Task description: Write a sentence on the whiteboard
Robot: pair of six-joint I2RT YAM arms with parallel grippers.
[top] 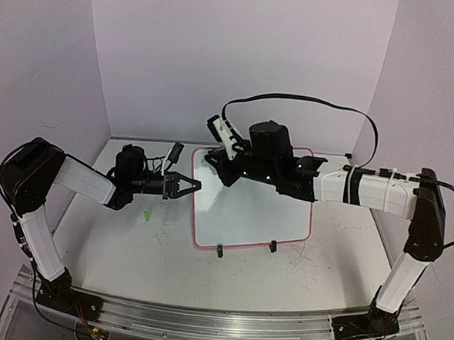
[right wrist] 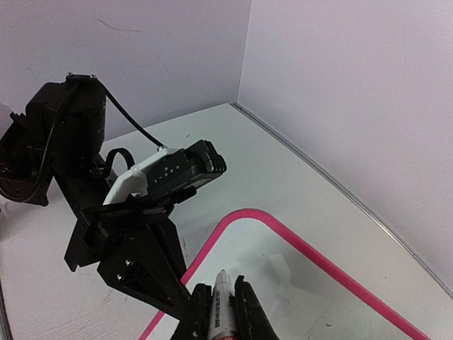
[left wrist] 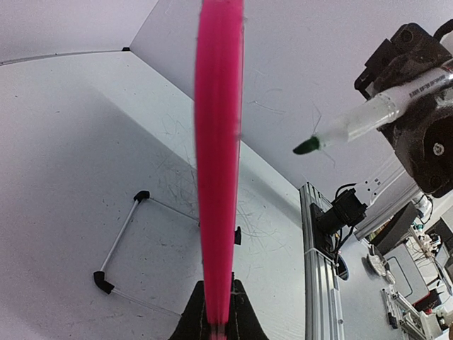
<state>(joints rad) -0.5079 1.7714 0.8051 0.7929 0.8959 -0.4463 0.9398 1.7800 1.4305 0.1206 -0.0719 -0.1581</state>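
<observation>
Left gripper [top: 189,185] pinches whiteboard [top: 247,217] by left rim; right gripper [right wrist: 221,303] clamps green marker [left wrist: 368,117]. Visible whiteboard surface blank. Advice: brace whiteboard firmly, lower tip lightly, press evenly.

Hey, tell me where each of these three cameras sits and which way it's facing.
Top external: above and behind the arm bases, looking down on the table and whiteboard; both arms show.
Left wrist: on the left arm, looking edge-on along the whiteboard's pink rim toward the marker; its left gripper shows, clamped on that rim.
Right wrist: on the right arm, looking across the board at the left arm; its right gripper shows, holding the marker.
Shared: both wrist views show the pink rim and marker.
</observation>
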